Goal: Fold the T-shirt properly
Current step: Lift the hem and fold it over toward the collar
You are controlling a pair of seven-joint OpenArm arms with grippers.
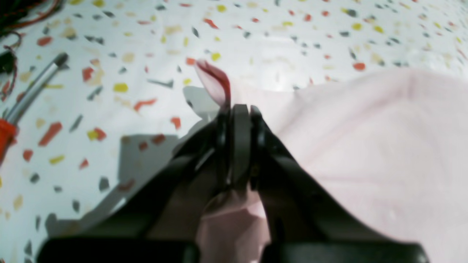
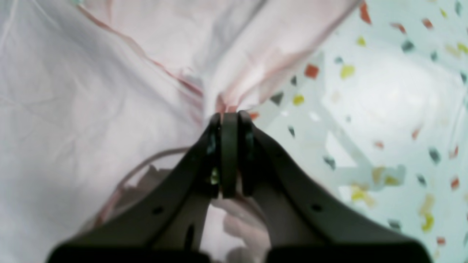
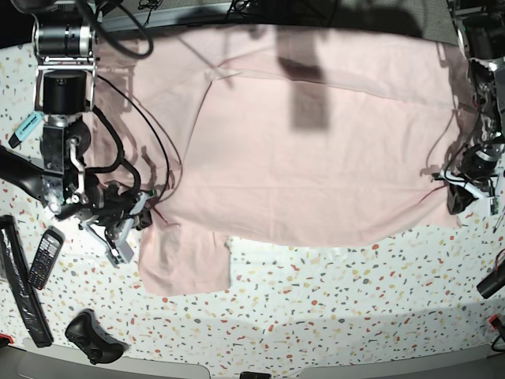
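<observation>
The pale pink T-shirt (image 3: 300, 150) lies spread across the speckled table (image 3: 316, 316), plain side up, with one sleeve (image 3: 185, 264) hanging toward the front. No lettering shows. My left gripper (image 3: 458, 197) is at the shirt's right edge. In the left wrist view it (image 1: 239, 109) is shut on a pinch of the shirt's hem (image 1: 215, 82), with the cloth (image 1: 365, 146) spreading off to the right. My right gripper (image 3: 148, 212) is at the shirt's left edge. In the right wrist view it (image 2: 229, 116) is shut on bunched cloth (image 2: 91, 91), with folds fanning out from the tips.
A phone (image 3: 46, 257), a long black bar (image 3: 17, 280) and a black controller (image 3: 91, 335) lie at the front left. A blue item (image 3: 28, 125) lies at the left. A screwdriver (image 1: 22, 106) and cables (image 1: 22, 14) lie at the front right. A black object (image 3: 493, 280) sits at the right edge.
</observation>
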